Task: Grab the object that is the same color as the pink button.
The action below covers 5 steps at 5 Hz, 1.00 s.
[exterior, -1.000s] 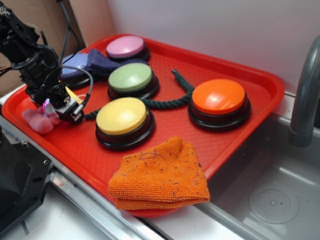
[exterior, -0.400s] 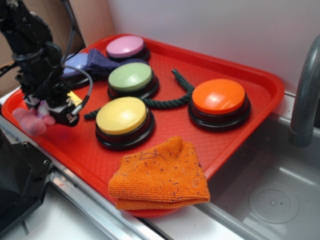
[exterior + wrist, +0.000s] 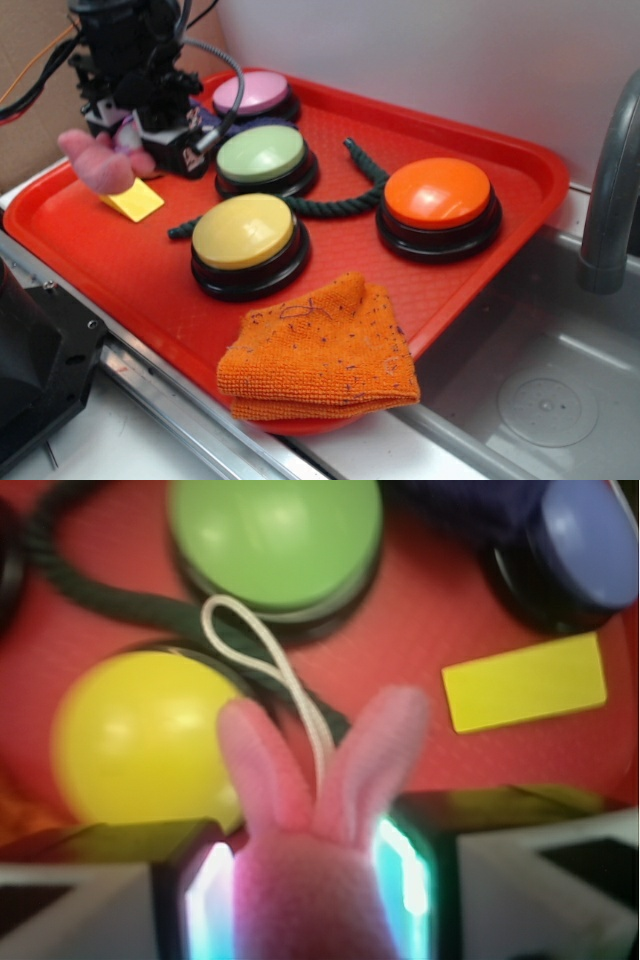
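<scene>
Surface: red tray (image 3: 480, 250) on a steel counter beside a sink, crowded with dome buttons and cloths.
Gripper: the gripper (image 3: 305, 890) is clamped on the pink plush toy (image 3: 300, 880), jaws pressing its body from both sides, two ears poking out in front in the wrist view.
Toy position: in the exterior view the pink plush toy (image 3: 98, 160) hangs over the left part of the tray, above the flat yellow block (image 3: 132, 201).
Match check: the pink button (image 3: 251, 93) sits at the back of the tray, and its colour agrees with the toy.
Loop string: the pale loop string (image 3: 262, 660) trails free out in front of the ears.
Risk, slip: soft plush squashes, so a fast swing could let it slide out of the jaws.
Risk, snag: that dangling loop could catch on the green button (image 3: 262, 155) or the dark green rope (image 3: 320, 205) if the arm dips low.
Risk, collision: the arm is close to the buttons, so a sideways move might clip one.
</scene>
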Each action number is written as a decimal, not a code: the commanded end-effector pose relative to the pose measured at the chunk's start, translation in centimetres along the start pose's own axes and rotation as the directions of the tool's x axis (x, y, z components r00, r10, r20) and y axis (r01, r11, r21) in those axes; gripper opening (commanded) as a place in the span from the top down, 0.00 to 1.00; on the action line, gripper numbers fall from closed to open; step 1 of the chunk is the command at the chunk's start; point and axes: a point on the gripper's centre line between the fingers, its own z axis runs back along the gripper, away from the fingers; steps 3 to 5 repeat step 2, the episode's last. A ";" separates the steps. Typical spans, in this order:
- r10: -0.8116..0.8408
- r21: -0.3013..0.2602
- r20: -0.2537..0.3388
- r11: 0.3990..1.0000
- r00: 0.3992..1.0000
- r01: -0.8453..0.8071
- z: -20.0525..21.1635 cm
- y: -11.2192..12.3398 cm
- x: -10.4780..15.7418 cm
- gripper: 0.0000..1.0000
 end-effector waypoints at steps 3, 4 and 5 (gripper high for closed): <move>-0.100 -0.070 -0.026 0.993 0.995 0.098 4.8 -1.7 -0.7 0.74; -0.100 -0.070 -0.026 0.993 0.995 0.098 4.8 -1.7 -0.7 0.74; -0.100 -0.070 -0.026 0.993 0.995 0.098 4.8 -1.7 -0.7 0.74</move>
